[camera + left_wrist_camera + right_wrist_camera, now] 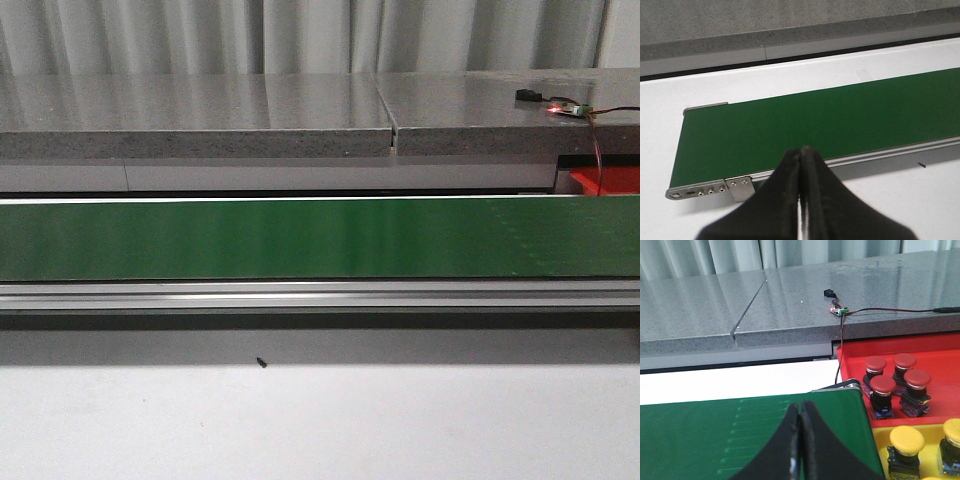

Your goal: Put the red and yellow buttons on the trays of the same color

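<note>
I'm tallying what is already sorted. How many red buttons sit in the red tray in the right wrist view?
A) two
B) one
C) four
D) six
C: four red buttons stand clustered in the red tray, while the yellow buttons sit apart in the yellow tray next to it.

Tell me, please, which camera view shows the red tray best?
The right wrist view: the red tray shows its rim and four red buttons inside. The front view catches only a red corner at the right edge; the left wrist view shows none of it.
</note>
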Available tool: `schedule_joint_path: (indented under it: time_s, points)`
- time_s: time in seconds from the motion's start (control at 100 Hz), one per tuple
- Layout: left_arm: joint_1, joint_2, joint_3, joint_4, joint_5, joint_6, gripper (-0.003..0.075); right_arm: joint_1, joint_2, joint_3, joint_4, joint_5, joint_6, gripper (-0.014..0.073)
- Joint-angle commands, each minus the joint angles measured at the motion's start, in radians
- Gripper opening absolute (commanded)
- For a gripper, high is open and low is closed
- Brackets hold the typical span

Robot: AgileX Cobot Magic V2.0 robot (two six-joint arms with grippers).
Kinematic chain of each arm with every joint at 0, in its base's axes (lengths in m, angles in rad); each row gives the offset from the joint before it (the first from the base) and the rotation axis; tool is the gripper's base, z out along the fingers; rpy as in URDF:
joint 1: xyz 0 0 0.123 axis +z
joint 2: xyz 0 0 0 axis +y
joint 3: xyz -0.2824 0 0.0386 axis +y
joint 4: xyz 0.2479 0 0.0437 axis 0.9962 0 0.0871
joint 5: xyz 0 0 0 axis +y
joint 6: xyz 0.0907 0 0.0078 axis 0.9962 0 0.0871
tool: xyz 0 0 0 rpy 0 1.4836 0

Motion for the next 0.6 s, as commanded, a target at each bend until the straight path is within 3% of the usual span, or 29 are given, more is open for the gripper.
schedule_joint_path:
  time_s: [0.0,0.1,0.18,0.41,0.59]
  points:
    - [-0.007,0.009,-0.026,-0.011,-0.071,-0.005,-0.0019,0.002,-0.032,0.000,0.011,-0.077,-0.009,-0.0067]
    - [-0.007,0.009,-0.026,-0.011,-0.071,-0.005,-0.0019,0.002,-0.066,0.033,0.003,-0.089,-0.008,-0.0067]
    - [-0.007,0.009,-0.026,-0.011,-0.071,-0.005,-0.0019,0.002,-0.083,0.049,-0.097,-0.082,0.037,-0.0067]
    - [-0.007,0.009,-0.026,-0.011,-0.071,-0.005,-0.0019,0.005,-0.094,0.097,-0.567,-0.124,0.491,-0.0067]
    - [-0.007,0.009,-0.026,-0.011,-0.071,-0.005,-0.0019,0.005,-0.164,0.202,-0.607,-0.285,0.538,-0.0067]
